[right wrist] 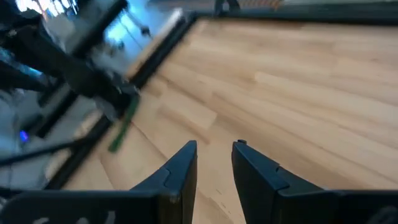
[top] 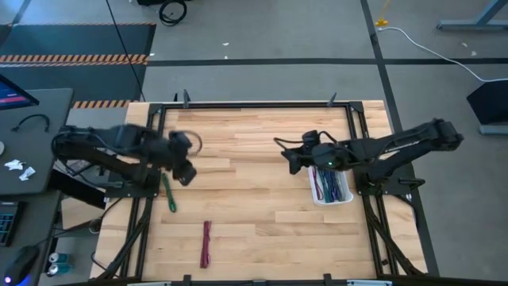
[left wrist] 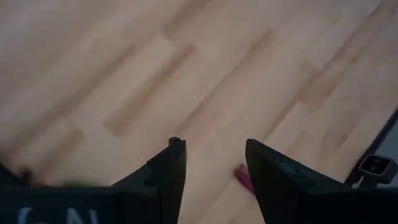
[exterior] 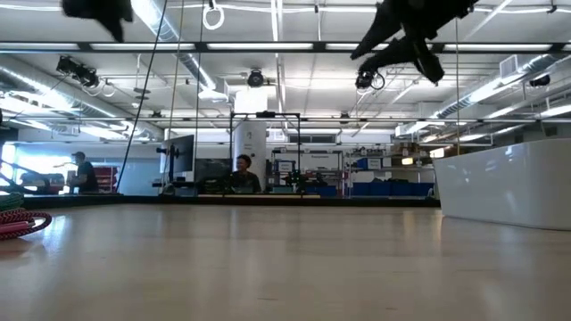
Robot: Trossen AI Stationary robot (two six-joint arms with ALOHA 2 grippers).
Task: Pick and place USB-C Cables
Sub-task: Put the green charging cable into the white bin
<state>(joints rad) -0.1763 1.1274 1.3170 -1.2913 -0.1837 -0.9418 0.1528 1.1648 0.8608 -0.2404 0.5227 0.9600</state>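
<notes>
A green cable bundle lies flat on the wood near the table's left edge, and it also shows in the right wrist view. A maroon bundle lies nearer the near edge; a magenta tip peeks between my left fingers. Several more coloured bundles lie in the white bin. My left gripper hangs open in the air just beyond the green bundle's far end. My right gripper hangs open above the wood, left of the bin.
The white bin stands by the table's right edge. A black frame runs around the wooden top. Bare wood lies between the two arms. A desk with a monitor and small items stands left of the table. People sit far behind.
</notes>
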